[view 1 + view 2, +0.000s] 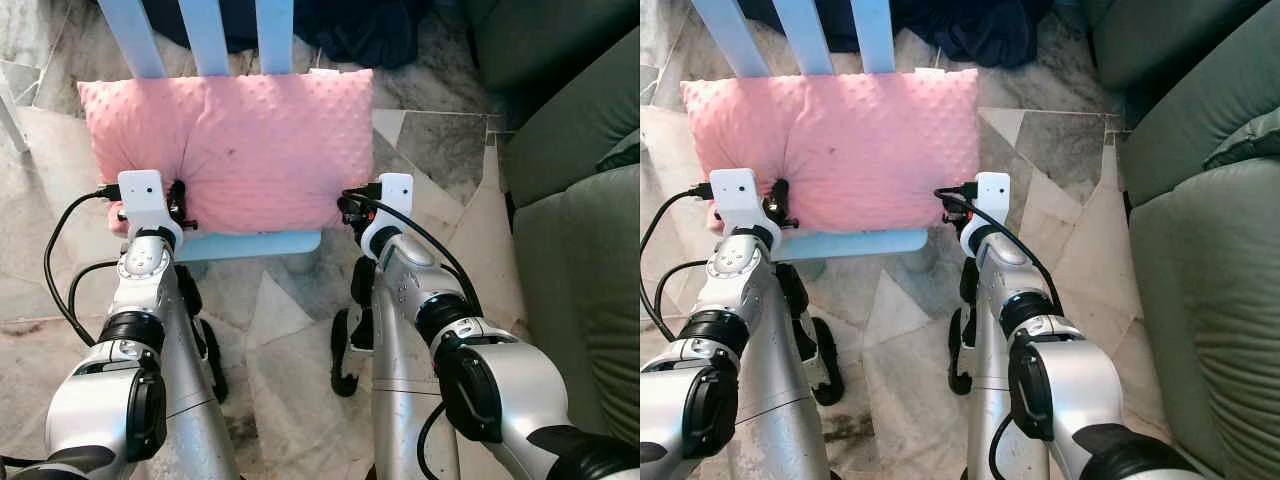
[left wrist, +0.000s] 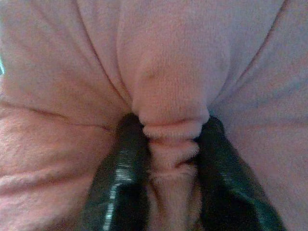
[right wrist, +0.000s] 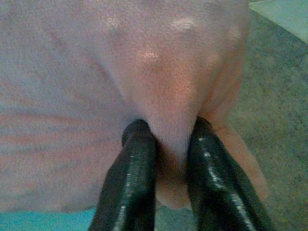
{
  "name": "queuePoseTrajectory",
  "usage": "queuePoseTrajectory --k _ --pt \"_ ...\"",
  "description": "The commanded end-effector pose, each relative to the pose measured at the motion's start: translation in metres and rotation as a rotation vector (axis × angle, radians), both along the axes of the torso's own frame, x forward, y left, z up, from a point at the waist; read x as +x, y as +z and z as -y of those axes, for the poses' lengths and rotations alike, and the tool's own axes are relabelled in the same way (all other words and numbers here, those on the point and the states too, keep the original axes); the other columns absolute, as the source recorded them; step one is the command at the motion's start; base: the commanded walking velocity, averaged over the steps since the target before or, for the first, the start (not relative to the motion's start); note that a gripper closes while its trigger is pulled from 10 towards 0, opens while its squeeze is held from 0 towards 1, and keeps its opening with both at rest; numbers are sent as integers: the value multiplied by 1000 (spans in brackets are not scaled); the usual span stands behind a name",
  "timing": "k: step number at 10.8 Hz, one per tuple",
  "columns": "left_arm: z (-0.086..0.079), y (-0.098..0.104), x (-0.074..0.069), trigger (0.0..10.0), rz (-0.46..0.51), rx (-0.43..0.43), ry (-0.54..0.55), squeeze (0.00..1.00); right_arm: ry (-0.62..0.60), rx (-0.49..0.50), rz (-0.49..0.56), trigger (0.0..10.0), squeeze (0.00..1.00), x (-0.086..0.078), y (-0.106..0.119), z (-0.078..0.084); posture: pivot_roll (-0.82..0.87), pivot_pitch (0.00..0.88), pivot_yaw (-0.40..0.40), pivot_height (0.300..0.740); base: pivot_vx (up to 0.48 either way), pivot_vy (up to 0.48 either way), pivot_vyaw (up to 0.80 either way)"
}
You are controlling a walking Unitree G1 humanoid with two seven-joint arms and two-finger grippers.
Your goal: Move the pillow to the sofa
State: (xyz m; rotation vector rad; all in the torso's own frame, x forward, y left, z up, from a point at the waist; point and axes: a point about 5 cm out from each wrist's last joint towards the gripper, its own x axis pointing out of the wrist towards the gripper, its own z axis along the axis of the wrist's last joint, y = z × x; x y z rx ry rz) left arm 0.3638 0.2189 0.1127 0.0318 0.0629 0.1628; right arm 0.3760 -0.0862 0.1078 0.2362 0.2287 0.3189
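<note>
Left eye view: both claws pinch the pink pillow (image 1: 250,140) on a blue chair (image 1: 250,243), green sofa (image 1: 580,250) just right

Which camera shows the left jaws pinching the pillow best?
The left wrist view: both black fingers squeeze a bunched fold of the pink pillow. In the eye views the wrist housing hides that pinch; the right wrist view shows its own grip.

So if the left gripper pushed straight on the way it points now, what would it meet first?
More of the pink pillow: the left gripper has its jaws already pinched on a fold of it. Behind that stand the light blue chair's back slats, probably next, though depth is unclear.
</note>
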Motion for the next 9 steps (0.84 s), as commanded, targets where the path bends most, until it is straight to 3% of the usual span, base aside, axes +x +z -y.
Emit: queuePoseTrajectory --k 1,3,5,7,9 --pt "-3 -47 -22 0 -194 -54 29 0 -26 -8 -75 0 0 -8 -19 9 6 566 -160 499 0 0 0" --pt "0 -35 -14 0 -164 -76 5 0 -19 -18 -57 0 0 -2 -10 17 10 519 -155 499 0 0 0" --pt "6 -25 -8 0 -124 -83 -30 0 -7 -97 37 0 0 8 9 34 17 447 -135 499 0 0 0" --pt "10 -26 -12 0 -95 -80 -92 0 25 -133 119 0 0 11 21 46 15 345 -107 499 0 0 0" --pt "8 -20 -19 0 -21 -10 -149 0 93 -139 206 0 0 4 21 59 13 209 -89 499 0 0 0"
